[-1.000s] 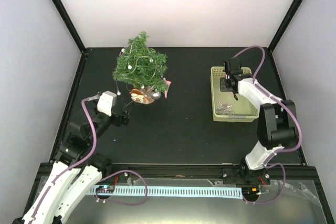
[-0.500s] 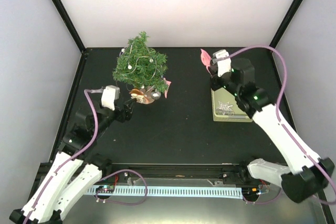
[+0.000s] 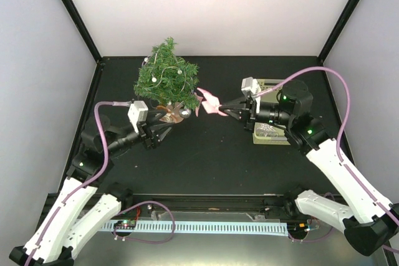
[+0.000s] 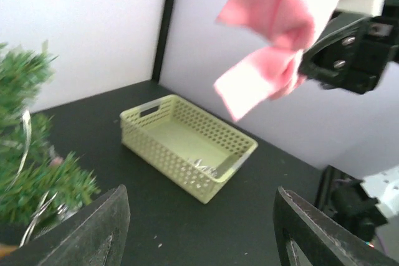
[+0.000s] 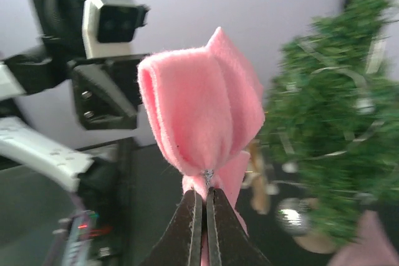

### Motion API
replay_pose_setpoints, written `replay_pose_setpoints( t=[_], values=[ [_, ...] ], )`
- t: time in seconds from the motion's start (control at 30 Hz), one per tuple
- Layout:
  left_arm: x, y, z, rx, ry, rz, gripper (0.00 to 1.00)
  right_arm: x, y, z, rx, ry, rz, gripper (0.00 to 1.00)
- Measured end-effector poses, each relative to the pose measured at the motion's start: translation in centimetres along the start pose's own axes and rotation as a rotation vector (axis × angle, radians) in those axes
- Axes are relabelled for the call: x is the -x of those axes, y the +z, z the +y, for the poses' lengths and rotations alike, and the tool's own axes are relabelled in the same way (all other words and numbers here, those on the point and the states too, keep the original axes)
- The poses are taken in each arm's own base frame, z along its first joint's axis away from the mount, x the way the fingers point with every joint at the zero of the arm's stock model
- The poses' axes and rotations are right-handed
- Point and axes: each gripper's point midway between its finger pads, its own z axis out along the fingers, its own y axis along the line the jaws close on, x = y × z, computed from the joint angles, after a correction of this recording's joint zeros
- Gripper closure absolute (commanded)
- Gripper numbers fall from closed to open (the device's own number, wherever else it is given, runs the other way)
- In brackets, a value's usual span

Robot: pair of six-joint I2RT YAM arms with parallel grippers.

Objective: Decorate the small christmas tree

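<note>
You'll find the small christmas tree (image 3: pixel 167 79) standing upright near the far-left corner of the table (image 3: pixel 206 154), a bushy dark green cone on a round light-wood base (image 3: pixel 174 115), with a silver bead string (image 3: pixel 163 79) and silver balls (image 3: pixel 179 71) among its needles

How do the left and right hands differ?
The left hand is open and empty; the right hand is shut on a pink bow. The left hand is raised on the near side of the small christmas tree; the right hand is raised on its right. Both are near it.
</note>
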Motion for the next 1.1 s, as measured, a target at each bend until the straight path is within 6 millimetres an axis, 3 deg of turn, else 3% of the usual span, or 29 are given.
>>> replay_pose_setpoints(
  t=[0.27,0.43,0.6,0.9,1.1],
  values=[
    [3.5,-1.5,-4.7,-0.185,0.139,-0.053,0.45,-0.6,0.5,4.7,0.311,0.228,0.043,0.99],
    [3.4,-1.6,-5.4,-0.229,0.18,-0.046,0.46,-0.1,0.4,7.1,0.425,0.258,0.048,0.99],
    [3.6,-1.1,-5.6,-0.251,0.226,-0.005,0.49,-1.5,1.6,9.2,0.514,0.292,0.127,0.99],
    [4.3,-1.4,-7.4,-0.361,0.249,-0.003,0.46,-4.3,3.8,10.3,0.565,0.347,0.258,0.99],
    [3.0,-0.2,-7.5,-0.453,0.183,0.067,0.59,-3.8,3.9,10.3,0.569,0.333,0.257,0.99]
  ],
)
